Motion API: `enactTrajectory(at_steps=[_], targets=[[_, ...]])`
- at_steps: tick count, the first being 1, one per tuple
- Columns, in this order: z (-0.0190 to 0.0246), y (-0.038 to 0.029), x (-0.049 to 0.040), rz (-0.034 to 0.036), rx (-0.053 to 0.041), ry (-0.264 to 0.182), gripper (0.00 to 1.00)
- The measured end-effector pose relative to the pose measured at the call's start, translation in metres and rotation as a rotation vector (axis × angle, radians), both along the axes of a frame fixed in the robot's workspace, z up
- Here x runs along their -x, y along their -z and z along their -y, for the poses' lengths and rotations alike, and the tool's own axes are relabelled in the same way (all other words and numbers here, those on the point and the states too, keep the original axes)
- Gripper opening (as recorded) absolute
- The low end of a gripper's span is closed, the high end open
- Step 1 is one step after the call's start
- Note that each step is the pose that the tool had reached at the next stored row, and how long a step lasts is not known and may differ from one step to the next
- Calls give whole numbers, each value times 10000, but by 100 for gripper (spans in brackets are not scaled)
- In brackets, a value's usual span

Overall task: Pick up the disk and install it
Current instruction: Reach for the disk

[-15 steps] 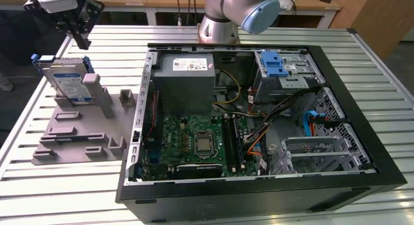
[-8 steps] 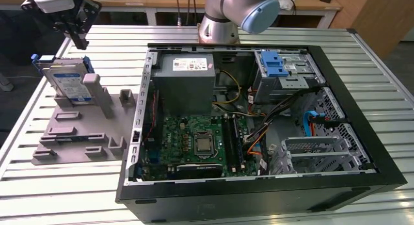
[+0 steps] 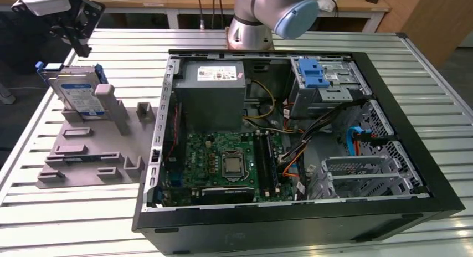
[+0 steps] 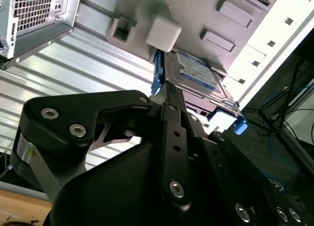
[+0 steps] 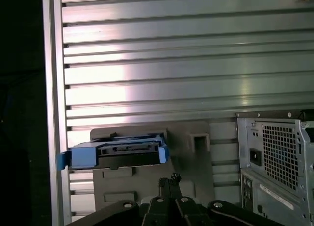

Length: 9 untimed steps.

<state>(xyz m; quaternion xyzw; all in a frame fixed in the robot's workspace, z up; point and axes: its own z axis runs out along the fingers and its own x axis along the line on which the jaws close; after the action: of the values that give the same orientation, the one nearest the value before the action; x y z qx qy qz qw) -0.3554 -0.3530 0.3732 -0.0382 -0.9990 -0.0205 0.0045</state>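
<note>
Gripper [image 3: 81,48], black, jaws together on nothing, hangs near but apart from the flat silver metal disk [image 3: 77,93] with blue plastic bracket, which stands upright in a grey plastic fixture [image 3: 88,152] beside the open black computer case [image 3: 414,102], so pickup and installation both remain undone.

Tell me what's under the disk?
The disk stands on edge in a grey holder plate, which lies on the slatted metal table. The holder's supports cover the disk's lower edge, so what it rests on is hidden.
</note>
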Motion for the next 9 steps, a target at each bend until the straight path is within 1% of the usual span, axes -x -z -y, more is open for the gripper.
enactTrajectory(at_steps=[3,6,7,9], targets=[[-22,7,84,0,0,0,11],[-74,14,153,1,0,-1,11],[-88,17,170,1,0,1,11],[-91,17,177,-1,2,1,11]])
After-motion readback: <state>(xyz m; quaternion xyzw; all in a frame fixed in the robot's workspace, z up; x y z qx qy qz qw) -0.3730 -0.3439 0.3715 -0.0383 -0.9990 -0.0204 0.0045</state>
